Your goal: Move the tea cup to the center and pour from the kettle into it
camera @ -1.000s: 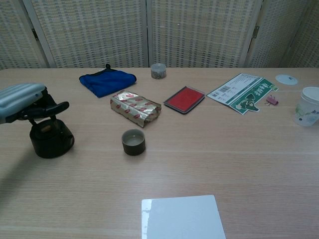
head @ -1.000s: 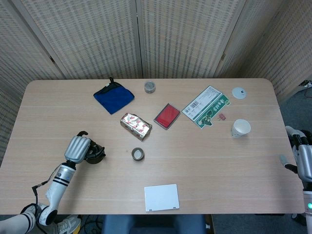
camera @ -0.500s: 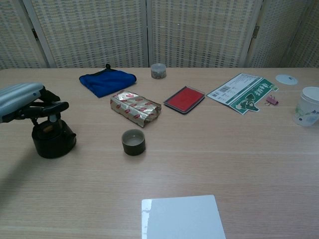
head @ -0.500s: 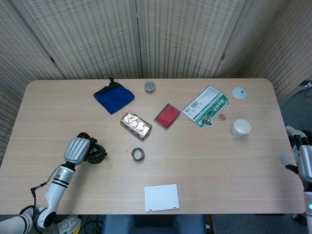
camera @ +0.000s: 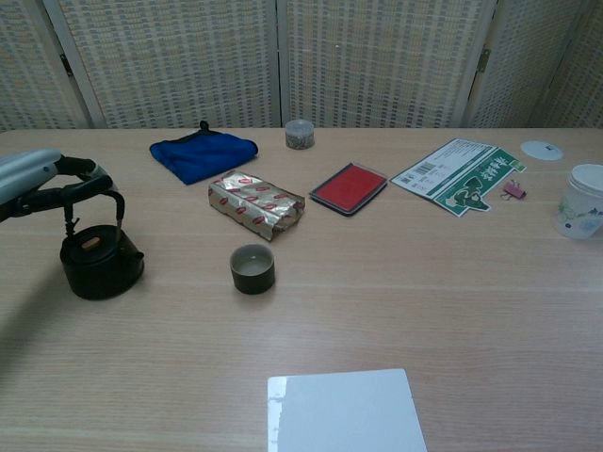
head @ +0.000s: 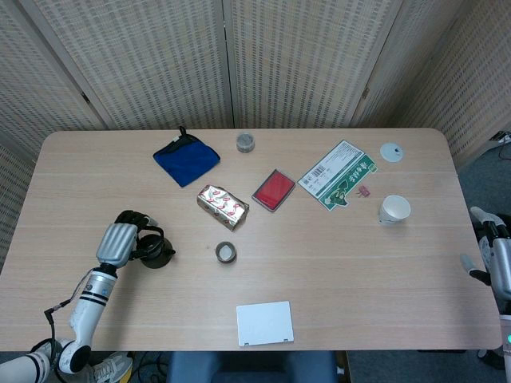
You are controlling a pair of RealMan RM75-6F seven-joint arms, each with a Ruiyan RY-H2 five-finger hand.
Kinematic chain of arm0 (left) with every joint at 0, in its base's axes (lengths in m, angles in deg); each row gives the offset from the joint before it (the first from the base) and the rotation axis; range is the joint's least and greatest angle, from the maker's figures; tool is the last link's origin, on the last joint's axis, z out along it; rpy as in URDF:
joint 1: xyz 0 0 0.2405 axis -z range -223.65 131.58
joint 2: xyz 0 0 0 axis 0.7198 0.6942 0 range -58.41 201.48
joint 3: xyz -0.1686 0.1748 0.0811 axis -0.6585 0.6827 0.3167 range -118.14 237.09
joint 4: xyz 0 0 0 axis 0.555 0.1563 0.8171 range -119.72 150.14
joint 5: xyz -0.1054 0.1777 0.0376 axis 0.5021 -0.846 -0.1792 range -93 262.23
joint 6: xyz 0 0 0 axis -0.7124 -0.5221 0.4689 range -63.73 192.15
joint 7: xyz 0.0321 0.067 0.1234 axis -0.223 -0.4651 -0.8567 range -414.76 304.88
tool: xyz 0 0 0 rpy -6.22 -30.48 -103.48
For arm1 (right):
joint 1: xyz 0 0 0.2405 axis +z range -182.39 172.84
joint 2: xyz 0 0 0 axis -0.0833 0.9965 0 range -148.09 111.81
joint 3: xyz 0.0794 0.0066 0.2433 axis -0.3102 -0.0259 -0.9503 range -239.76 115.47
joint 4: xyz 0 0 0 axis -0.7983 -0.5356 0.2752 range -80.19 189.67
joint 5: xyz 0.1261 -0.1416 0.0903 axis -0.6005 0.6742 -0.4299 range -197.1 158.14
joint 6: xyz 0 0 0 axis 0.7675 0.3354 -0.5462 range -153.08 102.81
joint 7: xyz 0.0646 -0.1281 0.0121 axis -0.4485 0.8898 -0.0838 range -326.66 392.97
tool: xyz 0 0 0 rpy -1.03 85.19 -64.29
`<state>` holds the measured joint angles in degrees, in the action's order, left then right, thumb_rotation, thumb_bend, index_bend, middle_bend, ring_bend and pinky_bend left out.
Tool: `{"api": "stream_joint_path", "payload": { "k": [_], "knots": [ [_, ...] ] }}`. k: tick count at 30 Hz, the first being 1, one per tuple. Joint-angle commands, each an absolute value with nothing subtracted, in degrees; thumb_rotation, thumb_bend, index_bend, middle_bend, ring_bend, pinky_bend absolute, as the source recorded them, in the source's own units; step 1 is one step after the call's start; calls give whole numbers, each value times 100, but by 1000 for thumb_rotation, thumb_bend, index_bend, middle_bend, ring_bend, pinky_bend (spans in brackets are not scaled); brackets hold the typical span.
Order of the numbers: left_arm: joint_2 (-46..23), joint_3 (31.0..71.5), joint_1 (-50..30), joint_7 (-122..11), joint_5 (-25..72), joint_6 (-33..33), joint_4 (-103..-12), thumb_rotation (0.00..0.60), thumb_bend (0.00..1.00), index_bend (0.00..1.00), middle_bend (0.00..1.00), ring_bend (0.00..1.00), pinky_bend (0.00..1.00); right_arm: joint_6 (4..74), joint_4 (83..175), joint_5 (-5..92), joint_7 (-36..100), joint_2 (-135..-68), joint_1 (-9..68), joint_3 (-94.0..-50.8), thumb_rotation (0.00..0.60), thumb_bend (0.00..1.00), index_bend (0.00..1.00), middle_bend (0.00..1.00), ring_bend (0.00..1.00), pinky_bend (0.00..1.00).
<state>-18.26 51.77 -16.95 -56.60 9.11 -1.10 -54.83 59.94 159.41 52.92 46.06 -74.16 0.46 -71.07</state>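
Fingers of left hand letting go of kettle handle.

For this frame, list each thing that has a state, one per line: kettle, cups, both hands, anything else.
kettle: upright on the table, handle raised, lid on
left hand: fingers at the kettle's handle; letting go
tea cup: upright, near the table's middle, contents unclear
paper cup: upright, far right
right hand: at the table's right edge, holding nothing
foil packet: lying flat, closed

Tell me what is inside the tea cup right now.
The tea cup stands upright near the table's middle. In the chest view its pale inner wall shows; what it holds, if anything, is unclear.
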Motion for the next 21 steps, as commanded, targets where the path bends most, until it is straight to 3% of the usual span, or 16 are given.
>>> {"api": "stream_joint_path", "payload": {
  "k": [1,3,6,10,18,21],
  "knots": [
    [-1807,5054,-1782,-5787,1094,-232,-5596,126,155,329,280,192,112,5967,15926,5277,4583,-7409,49,-7106,600,207,202,252,142,212],
    [-1783,4976,-1852,-5777,1209,-323,-5696,220,155,332,280,192,112,5886,15907,5251,4533,-7390,64,-7096,600,207,202,252,143,212],
    [-1682,4894,-1997,-5757,1353,-488,-5900,305,155,335,280,192,112,5784,15843,5247,4479,-7375,97,-7084,600,207,202,252,142,212],
    [-1503,4905,-2193,-5777,1394,-702,-6168,353,155,336,280,192,112,5721,15797,5352,4403,-7374,124,-7047,600,207,202,252,142,212],
    [-931,5128,-2713,-6074,1302,-1278,-7036,377,155,364,280,192,112,5684,15534,5811,4020,-7458,115,-6874,600,211,206,252,142,210],
    [-699,5281,-2955,-6214,1224,-1522,-7385,500,156,375,280,192,112,5773,15324,6030,3775,-7589,71,-6803,600,216,215,252,142,209]
  ]
}}
